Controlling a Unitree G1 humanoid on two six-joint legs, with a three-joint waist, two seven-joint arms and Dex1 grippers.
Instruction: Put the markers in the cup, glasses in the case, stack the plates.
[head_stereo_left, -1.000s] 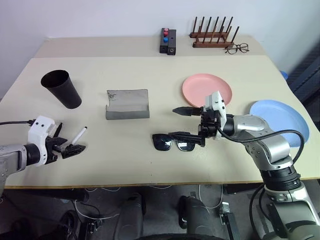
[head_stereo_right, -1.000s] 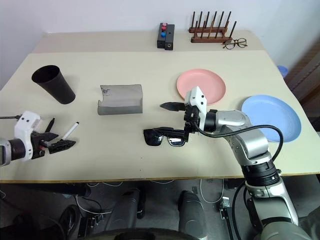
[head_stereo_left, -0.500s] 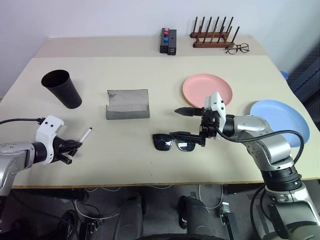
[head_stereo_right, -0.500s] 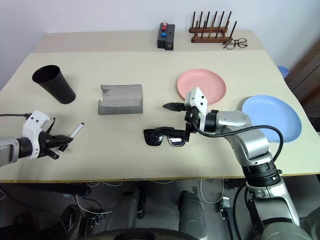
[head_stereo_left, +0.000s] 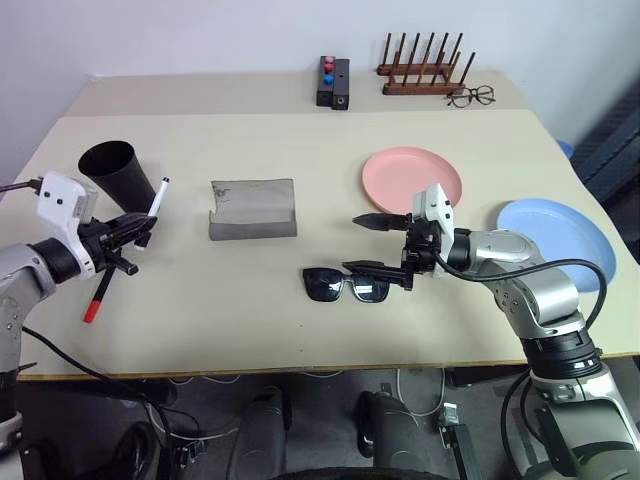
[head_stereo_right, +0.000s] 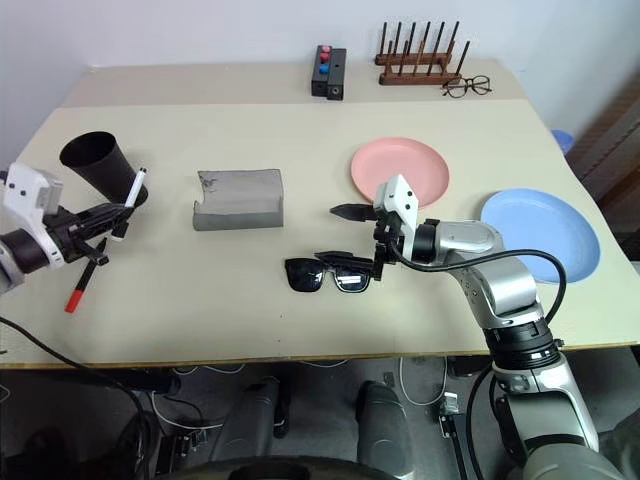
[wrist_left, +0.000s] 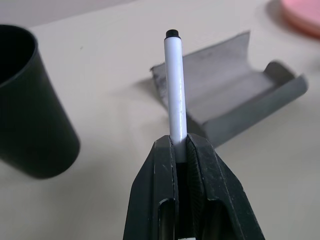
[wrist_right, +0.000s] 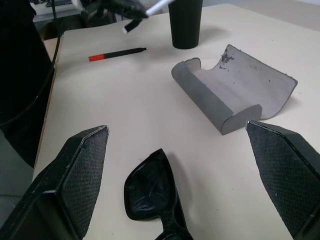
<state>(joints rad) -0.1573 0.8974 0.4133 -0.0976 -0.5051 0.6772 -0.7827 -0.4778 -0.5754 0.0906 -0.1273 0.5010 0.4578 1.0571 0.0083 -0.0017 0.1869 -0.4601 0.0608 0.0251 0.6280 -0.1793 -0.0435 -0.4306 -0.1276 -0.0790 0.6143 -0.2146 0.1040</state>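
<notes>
My left gripper (head_stereo_left: 128, 232) is shut on the white marker (head_stereo_left: 156, 196) and holds it off the table, tip slanting up beside the black cup (head_stereo_left: 120, 174). In the left wrist view the white marker (wrist_left: 175, 100) rises from between the closed fingers (wrist_left: 202, 165). The red marker (head_stereo_left: 99, 296) lies flat near the table's left front. My right gripper (head_stereo_left: 366, 244) stands open just above the black sunglasses (head_stereo_left: 345, 285), one finger over them, touching nothing. The grey case (head_stereo_left: 252, 208) lies open at mid-table. The pink plate (head_stereo_left: 411, 178) and blue plate (head_stereo_left: 555, 232) lie apart on the right.
At the back of the table stand a black box with red and blue knobs (head_stereo_left: 334, 82) and a wooden rack (head_stereo_left: 422, 72), with wire-framed spectacles (head_stereo_left: 472, 97) beside it. The table's front edge (head_stereo_left: 300, 368) runs well below the sunglasses.
My left gripper closed on the white marker and carried it up off the table toward the cup. The red marker now shows lying where the gripper was. The right arm has kept still.
</notes>
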